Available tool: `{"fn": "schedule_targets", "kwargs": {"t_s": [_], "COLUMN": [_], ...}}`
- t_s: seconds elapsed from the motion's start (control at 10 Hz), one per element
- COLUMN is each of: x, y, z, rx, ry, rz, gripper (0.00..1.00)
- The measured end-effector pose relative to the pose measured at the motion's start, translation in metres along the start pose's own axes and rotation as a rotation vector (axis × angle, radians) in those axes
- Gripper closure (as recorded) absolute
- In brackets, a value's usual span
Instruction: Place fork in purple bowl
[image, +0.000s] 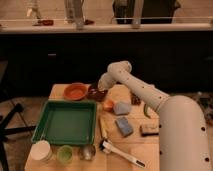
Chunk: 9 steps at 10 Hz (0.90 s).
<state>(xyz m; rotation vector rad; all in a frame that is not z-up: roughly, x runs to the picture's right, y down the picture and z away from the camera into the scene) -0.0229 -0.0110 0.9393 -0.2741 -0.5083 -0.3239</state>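
The purple bowl (95, 94) sits at the back of the wooden table, just right of the orange bowl (75, 91). My gripper (103, 86) hangs at the end of the white arm, right over the purple bowl's right rim, and hides part of it. I cannot make out the fork; it may be hidden at the gripper.
A green tray (65, 122) fills the table's left. In front stand a white cup (40, 150), a green cup (64, 153) and a metal cup (88, 151). A white-handled utensil (122, 154), a blue sponge (124, 126), a brown block (149, 130) and a small orange item (108, 105) lie to the right.
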Motion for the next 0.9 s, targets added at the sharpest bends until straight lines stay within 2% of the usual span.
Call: {"fn": "schedule_targets", "kwargs": {"t_s": [0.2, 0.3, 0.9], "x": [0.0001, 0.0001, 0.0001], "y": [0.0001, 0.0003, 0.0005], "z": [-0.0001, 0.0, 0.0004], "rx": [0.0, 0.0, 0.0], "ry": [0.0, 0.0, 0.0], "rz": [0.0, 0.0, 0.0], "gripper": [0.27, 0.22, 0.2]}}
